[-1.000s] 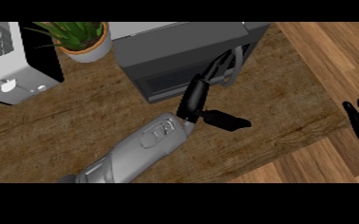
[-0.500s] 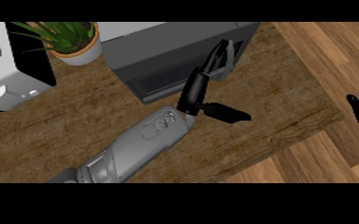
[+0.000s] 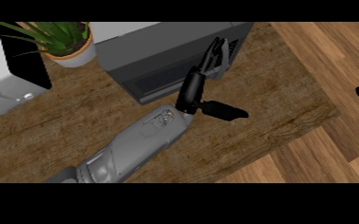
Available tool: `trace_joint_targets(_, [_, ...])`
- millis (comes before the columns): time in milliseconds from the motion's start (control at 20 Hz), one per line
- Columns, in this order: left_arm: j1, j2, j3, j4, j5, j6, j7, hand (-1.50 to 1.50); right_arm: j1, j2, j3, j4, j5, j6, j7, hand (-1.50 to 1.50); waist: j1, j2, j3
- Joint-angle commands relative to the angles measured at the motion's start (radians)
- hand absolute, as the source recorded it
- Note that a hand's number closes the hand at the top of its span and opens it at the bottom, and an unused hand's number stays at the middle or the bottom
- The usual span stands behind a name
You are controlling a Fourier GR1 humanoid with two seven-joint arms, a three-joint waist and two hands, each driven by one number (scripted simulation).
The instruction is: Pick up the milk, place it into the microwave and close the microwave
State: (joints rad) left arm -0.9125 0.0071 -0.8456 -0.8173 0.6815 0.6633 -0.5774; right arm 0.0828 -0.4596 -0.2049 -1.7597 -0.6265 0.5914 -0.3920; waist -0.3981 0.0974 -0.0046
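Note:
The dark grey microwave (image 3: pixel 161 47) stands at the back of the wooden counter (image 3: pixel 280 99), its dark door window facing me; the door looks shut or nearly so. My left hand (image 3: pixel 193 88) is open. Its straight fingers (image 3: pixel 212 57) lie against the right end of the microwave's front, and the thumb (image 3: pixel 226 110) sticks out to the right over the counter. Only a dark sliver of my right hand (image 3: pixel 357 91) shows at the right edge. No milk is in sight.
A potted green plant (image 3: pixel 67 42) stands left of the microwave. A white appliance with a black panel (image 3: pixel 24 71) fills the far left. The counter ends at the right, where the wooden floor (image 3: pixel 316 52) shows.
My left hand has slid up along the microwave's front with fingers still straight. The view has shifted, so the plant and microwave sit further left, and my right hand has almost left the picture.

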Motion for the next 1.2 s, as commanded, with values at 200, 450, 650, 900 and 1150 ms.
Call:
trace_joint_targets(200, [-0.048, -0.007, 0.012, 0.048, 0.059, 0.007, -0.020, -1.50, -0.031, -0.028, -0.007, 0.003, -0.038, -0.002, 0.033, -1.50, -0.017, 0.008, 0.000])
trace_joint_targets(450, [-0.056, -0.007, 0.004, 0.054, 0.085, 0.016, -0.040, -1.50, -0.041, -0.047, -0.010, 0.015, -0.058, 0.010, 0.050, -1.50, -0.026, 0.008, 0.002])
trace_joint_targets(650, [-0.050, -0.007, -0.006, 0.070, 0.100, 0.020, -0.065, -1.50, -0.043, -0.052, -0.004, 0.013, -0.077, 0.019, 0.058, -1.50, -0.030, 0.009, 0.002])
trace_joint_targets(900, [-0.065, -0.007, -0.009, 0.083, 0.123, 0.015, -0.079, -1.50, -0.053, -0.066, -0.015, 0.020, -0.091, 0.020, 0.066, -1.50, -0.031, 0.007, 0.003])
trace_joint_targets(1150, [-0.066, -0.007, -0.019, 0.081, 0.150, 0.017, -0.094, -1.50, -0.060, -0.072, -0.006, 0.017, -0.125, 0.028, 0.084, -1.50, -0.039, 0.006, 0.002])
